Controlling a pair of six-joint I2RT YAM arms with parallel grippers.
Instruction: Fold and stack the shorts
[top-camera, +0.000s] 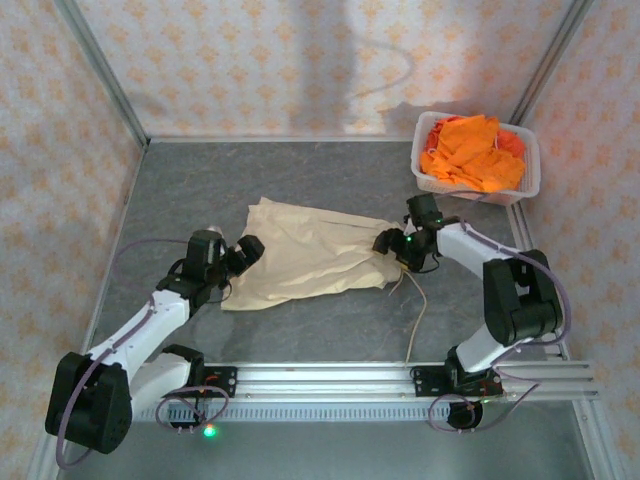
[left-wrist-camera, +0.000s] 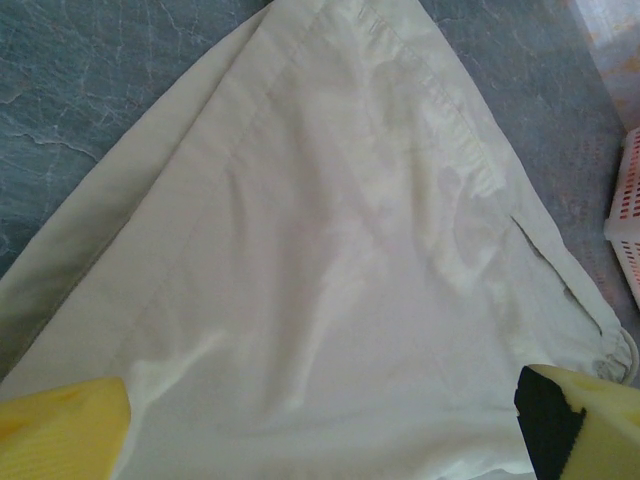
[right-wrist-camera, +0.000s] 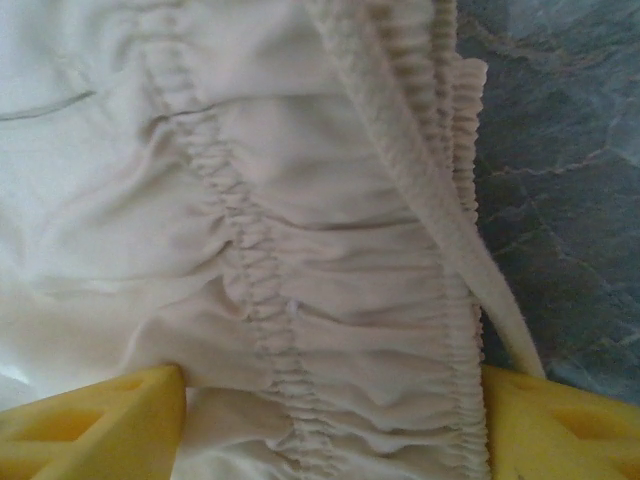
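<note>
Lying left-right on the surface (top-camera: 300, 180): beige shorts (top-camera: 310, 255) | waistband (right-wrist-camera: 300, 310) sat rightward, right jaws apart astride it | left jaws stood wide apart over the left end.

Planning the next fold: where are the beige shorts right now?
In the top view the beige shorts lie spread mid-table, between the right gripper at the waistband and the left gripper at the opposite end.
</note>
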